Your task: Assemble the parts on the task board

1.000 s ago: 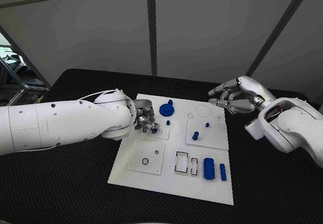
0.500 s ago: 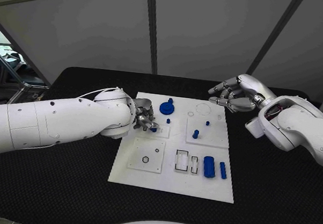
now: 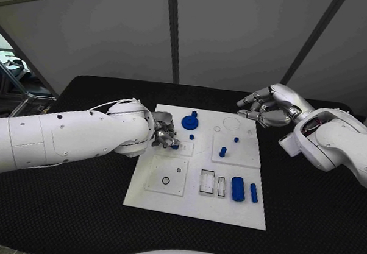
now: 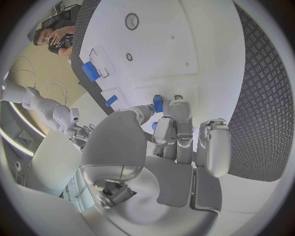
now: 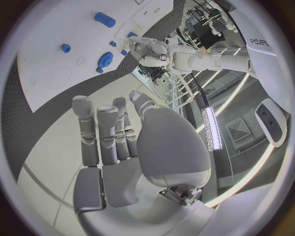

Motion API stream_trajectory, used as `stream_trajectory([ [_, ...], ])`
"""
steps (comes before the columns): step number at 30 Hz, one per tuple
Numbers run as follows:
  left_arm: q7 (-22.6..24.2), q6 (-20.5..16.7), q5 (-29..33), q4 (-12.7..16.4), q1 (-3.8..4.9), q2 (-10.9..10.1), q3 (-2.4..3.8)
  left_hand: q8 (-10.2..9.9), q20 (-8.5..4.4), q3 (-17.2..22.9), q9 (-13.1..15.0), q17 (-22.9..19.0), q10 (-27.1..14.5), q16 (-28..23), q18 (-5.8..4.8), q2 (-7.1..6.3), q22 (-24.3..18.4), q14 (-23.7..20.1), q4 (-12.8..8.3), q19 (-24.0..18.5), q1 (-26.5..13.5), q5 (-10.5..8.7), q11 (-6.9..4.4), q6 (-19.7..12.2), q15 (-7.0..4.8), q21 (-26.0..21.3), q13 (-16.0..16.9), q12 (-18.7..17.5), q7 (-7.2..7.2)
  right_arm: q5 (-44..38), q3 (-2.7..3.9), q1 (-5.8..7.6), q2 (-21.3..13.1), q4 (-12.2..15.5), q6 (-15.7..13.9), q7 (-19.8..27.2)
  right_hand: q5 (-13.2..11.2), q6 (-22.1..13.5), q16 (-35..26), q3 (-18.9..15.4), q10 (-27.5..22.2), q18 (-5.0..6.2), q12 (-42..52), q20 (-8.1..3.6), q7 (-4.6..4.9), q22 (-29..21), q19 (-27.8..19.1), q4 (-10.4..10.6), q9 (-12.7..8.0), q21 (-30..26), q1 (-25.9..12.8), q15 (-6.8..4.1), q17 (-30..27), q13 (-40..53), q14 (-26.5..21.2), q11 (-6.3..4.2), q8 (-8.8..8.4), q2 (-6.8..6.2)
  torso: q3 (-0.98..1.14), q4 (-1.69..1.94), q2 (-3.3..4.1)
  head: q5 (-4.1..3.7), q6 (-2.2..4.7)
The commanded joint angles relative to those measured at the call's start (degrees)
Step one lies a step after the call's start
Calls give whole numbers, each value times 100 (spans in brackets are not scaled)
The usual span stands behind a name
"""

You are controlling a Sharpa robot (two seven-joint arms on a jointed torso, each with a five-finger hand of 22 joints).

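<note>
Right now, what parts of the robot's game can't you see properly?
- Head view: the left hand is partly behind its own white arm, so its grip is hard to read.
- Left wrist view: the small blue part at the fingertips is half covered; its shape is unclear.
- Head view: the task board slot outlines are too small to tell their depth.
- Head view: the right hand has its palm turned away.

The task board [image 3: 194, 208] is white, the parts [image 3: 238, 190] are blue, the table [image 3: 314, 226] is black, both hands [image 3: 265, 110] are silver.
</note>
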Motion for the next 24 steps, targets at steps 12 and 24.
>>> stream_trajectory([
  [12,-103,181,82,-64,-9,82,-11,70,-40,830,80,23,87,-35,4,-60,754,20,-745,189,-510,14,-39,109,-29,47,31,35,-96,-13,4,12,-5,24,34,56,31,8,-36,24,-48,53,-27,13,26,-10,38,15,-6,-47,33,0,-13,-13,21,-1,-21,23,8,-4,0,-23,-4],
  [24,-125,145,94,-137,-9,171,-10,57,-62,458,108,39,131,-36,-16,-115,848,28,-533,239,-941,0,-66,240,-50,101,104,105,-131,-13,4,12,9,29,15,57,31,9,-48,21,-49,57,-30,13,27,-32,27,21,-6,-68,25,0,-22,-19,20,0,-21,24,1,-3,3,-58,-3],
])
